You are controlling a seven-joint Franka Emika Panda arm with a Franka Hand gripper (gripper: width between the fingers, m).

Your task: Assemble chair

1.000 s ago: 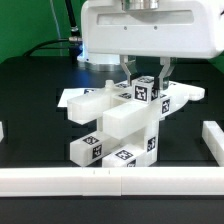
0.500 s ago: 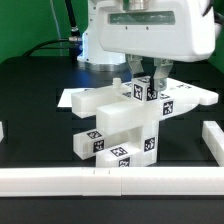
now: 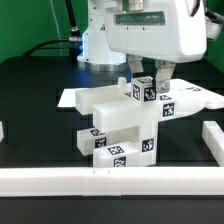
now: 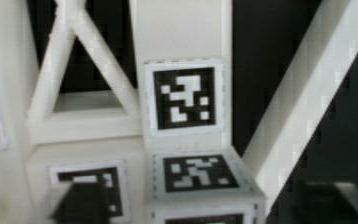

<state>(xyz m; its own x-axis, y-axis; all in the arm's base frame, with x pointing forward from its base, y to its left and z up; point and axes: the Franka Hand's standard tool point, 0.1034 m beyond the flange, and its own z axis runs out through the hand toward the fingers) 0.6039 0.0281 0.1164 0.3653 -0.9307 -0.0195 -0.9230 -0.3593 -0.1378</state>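
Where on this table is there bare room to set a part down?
Bare table lies at the exterior view's left, between the chair and the left side rail, and at its right, between the chair and the side rail. Behind the chair it is crowded: marker board, end effector over the top.

The chair (image 3: 125,122) is a half-built stack of glossy white blocks. It lies tipped over around the middle of the counter (image 3: 30,110), closer to the edge nearest the exterior camera. Flat slabs (image 3: 192,97) jut from its upper part toward the exterior view's left and right. Black-and-white square tags (image 3: 100,141) mark the lower blocks and a small top block (image 3: 143,92); several tagged faces show in the wrist view.
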